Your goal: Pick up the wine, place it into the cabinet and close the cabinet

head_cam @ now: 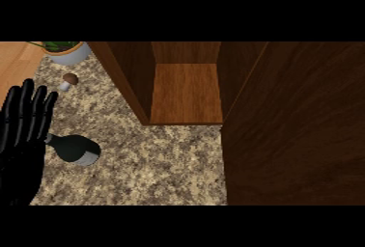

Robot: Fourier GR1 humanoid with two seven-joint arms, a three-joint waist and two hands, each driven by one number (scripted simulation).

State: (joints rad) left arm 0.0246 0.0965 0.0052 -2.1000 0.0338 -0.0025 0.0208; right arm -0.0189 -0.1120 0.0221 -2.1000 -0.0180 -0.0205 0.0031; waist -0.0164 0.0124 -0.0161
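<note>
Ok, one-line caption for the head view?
Left hand open at the left edge, wine bottle beside it on the counter, cabinet door open.

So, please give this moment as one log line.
left hand open at left edge | wine bottle on counter | cabinet door open

Black left hand, dark green wine bottle, speckled tan-and-brown counter, brown wood-grain cabinet, brown-capped mushroom

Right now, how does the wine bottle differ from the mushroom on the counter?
The wine bottle is nearly black; the mushroom has a brown cap and pale stem. The wine bottle looks far larger than the mushroom. The wine bottle is beside the left hand; the mushroom sits farther back, near the plant pot. Both rest on the speckled counter.
</note>
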